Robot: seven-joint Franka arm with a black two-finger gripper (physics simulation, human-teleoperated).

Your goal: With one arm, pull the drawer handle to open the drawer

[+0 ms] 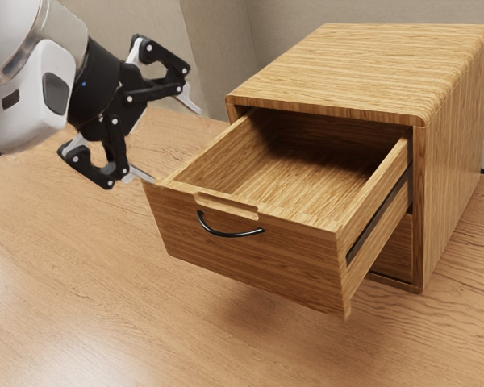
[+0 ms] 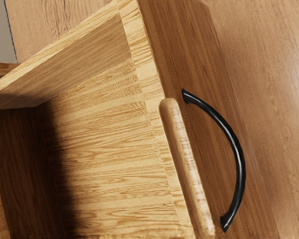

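The gripper (image 1: 165, 137) hung open beside the drawer (image 1: 258, 258), apart from the handle (image 2: 236, 149). The drawer stood pulled out of the cabinet (image 1: 371, 72).

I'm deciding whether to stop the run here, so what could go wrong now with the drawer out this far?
First, the drawer stands far out of the cabinet; pulling further might bring it right out. Second, the open gripper is off the handle and close by the drawer's front corner; a careless move could shove the drawer back in.
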